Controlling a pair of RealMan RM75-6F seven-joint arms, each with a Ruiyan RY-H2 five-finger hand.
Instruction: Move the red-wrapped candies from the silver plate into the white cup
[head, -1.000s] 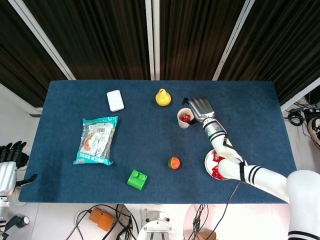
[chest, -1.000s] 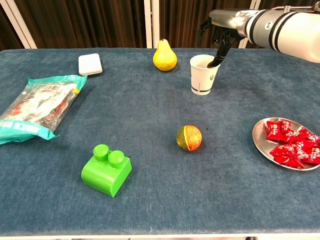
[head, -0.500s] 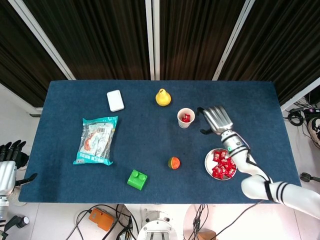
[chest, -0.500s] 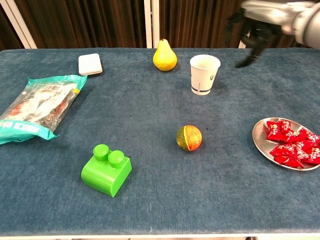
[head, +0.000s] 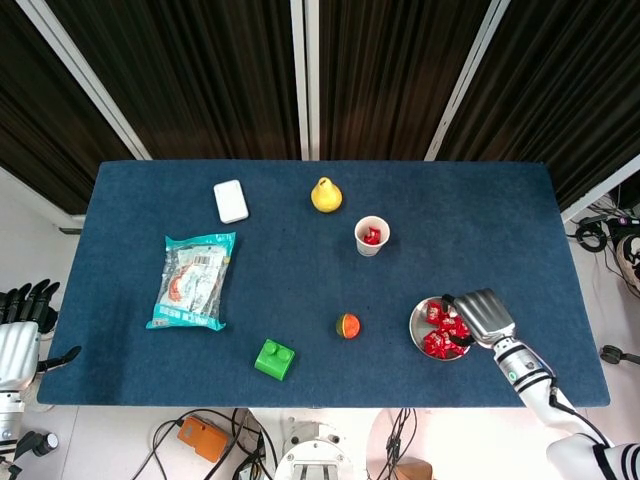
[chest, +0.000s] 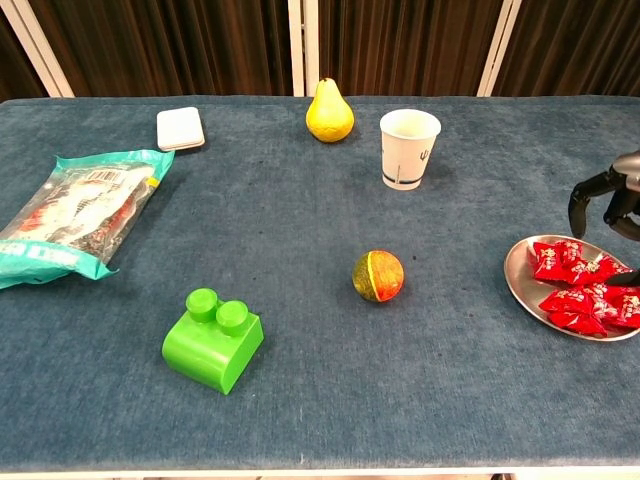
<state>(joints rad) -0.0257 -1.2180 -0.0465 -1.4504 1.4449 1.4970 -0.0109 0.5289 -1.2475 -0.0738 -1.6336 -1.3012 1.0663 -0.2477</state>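
Over the plate (head: 417, 327) at the worktop's (head: 300, 290) right front, your right hand (head: 480, 313) hovers, fingers curled down and apart, holding nothing; red candies (chest: 580, 290) heaped on the plate; one candy (head: 371, 237) in the white cup (chest: 407, 148); left hand (head: 22, 318) off the worktop, fingers spread.

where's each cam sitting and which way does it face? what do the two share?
Head view: high above the near edge, looking down on the table; shows the right hand at the silver plate, and the left hand off the left edge.
Chest view: low at the near edge, looking across toward the curtains; only the right hand above the silver plate.
Shared: white cup, red-wrapped candies, pear.
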